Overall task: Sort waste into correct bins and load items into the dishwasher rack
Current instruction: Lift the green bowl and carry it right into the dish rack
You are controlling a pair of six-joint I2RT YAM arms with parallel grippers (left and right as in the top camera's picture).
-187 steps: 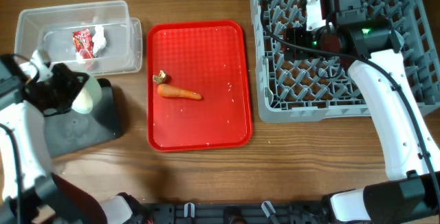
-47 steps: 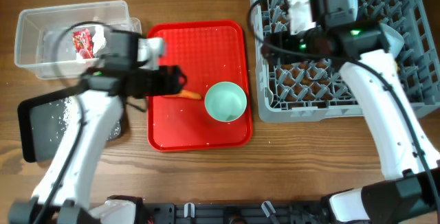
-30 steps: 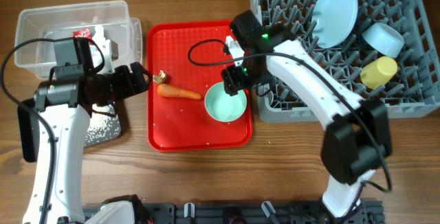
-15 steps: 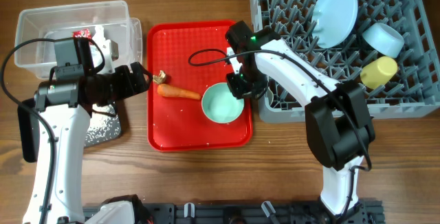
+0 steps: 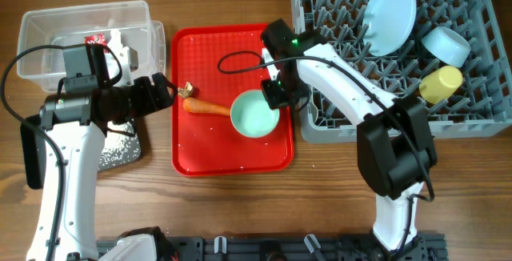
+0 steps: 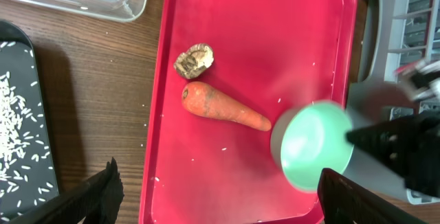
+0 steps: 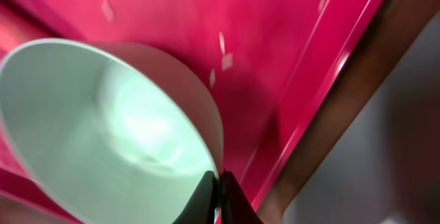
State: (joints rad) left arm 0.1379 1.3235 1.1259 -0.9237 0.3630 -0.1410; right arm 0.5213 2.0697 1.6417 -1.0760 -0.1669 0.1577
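The pale green bowl (image 5: 254, 114) is on the red tray (image 5: 192, 153), near its right edge, and my right gripper (image 5: 274, 97) is shut on its rim. The right wrist view shows the fingertips of that gripper (image 7: 220, 193) pinching the bowl's (image 7: 103, 128) thin wall. An orange carrot (image 5: 208, 108) and a brownish food lump (image 5: 188, 90) lie left of the bowl. My left gripper (image 5: 164, 93) hovers wide open at the tray's left edge, holding nothing. From the left wrist I see the carrot (image 6: 227, 108), the lump (image 6: 194, 60) and the bowl (image 6: 313, 157).
The grey dishwasher rack (image 5: 336, 121) at the right holds a pale blue plate (image 5: 390, 5), a blue bowl (image 5: 446, 45) and a yellow cup (image 5: 440, 83). The clear tub (image 5: 48, 29) holds a red wrapper (image 5: 96, 39) and tissue (image 5: 120, 49). Rice lies in the black tray (image 5: 116, 149).
My right gripper has shut on the green bowl's rim, and the bowl has shifted a little to the left towards the carrot. The left arm has moved and its gripper has opened.
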